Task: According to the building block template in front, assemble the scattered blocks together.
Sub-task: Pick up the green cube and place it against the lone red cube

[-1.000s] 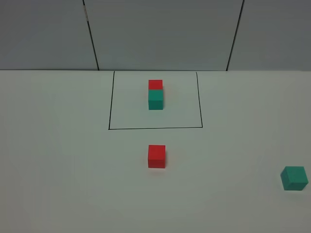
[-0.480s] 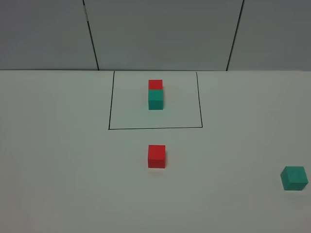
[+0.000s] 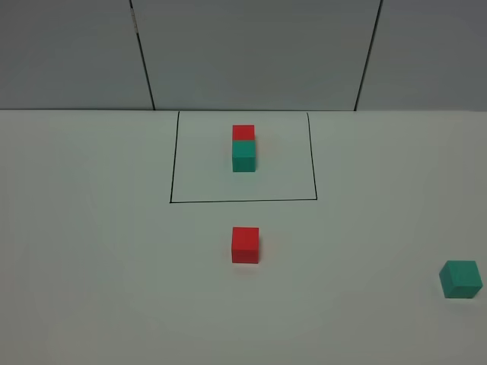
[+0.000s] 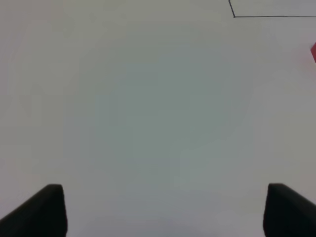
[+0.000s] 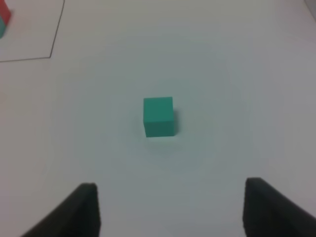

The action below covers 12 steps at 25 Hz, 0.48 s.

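– So, which step?
– Start, I'd say: left gripper [image 4: 160,212] and right gripper [image 5: 170,210] gape empty; red cube [image 3: 245,245] lies near the template [image 3: 243,148], teal cube [image 5: 159,116] well apart. Right should descend onto it.

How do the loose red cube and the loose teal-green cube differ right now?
Colour: the small matte red cube versus the small matte teal-green cube. Place: the red cube sits mid-table just in front of the black drawn rectangle; the teal-green cube lies far off to the right. Both are same-sized, unframed, resting flat, untouched.
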Each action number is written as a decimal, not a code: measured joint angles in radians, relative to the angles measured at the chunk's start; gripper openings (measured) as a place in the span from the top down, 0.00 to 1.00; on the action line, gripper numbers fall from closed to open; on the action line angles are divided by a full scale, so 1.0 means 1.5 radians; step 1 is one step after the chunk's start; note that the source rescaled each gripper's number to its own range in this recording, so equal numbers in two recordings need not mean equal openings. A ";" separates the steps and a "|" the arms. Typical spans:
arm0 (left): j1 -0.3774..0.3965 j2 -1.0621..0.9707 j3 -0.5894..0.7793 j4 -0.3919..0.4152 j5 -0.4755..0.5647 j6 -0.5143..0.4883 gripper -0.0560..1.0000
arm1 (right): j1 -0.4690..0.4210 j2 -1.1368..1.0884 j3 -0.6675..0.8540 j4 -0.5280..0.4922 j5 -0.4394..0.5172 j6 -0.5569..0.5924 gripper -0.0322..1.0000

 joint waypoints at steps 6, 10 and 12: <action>0.027 0.000 0.000 0.001 0.000 -0.003 0.11 | 0.000 0.000 0.000 0.000 0.000 -0.001 0.43; 0.043 0.000 0.000 0.001 0.000 -0.003 0.11 | 0.000 0.000 0.000 0.000 0.000 -0.001 0.43; 0.046 -0.001 0.000 0.001 0.000 -0.004 0.11 | 0.000 0.000 0.000 0.000 0.000 -0.001 0.43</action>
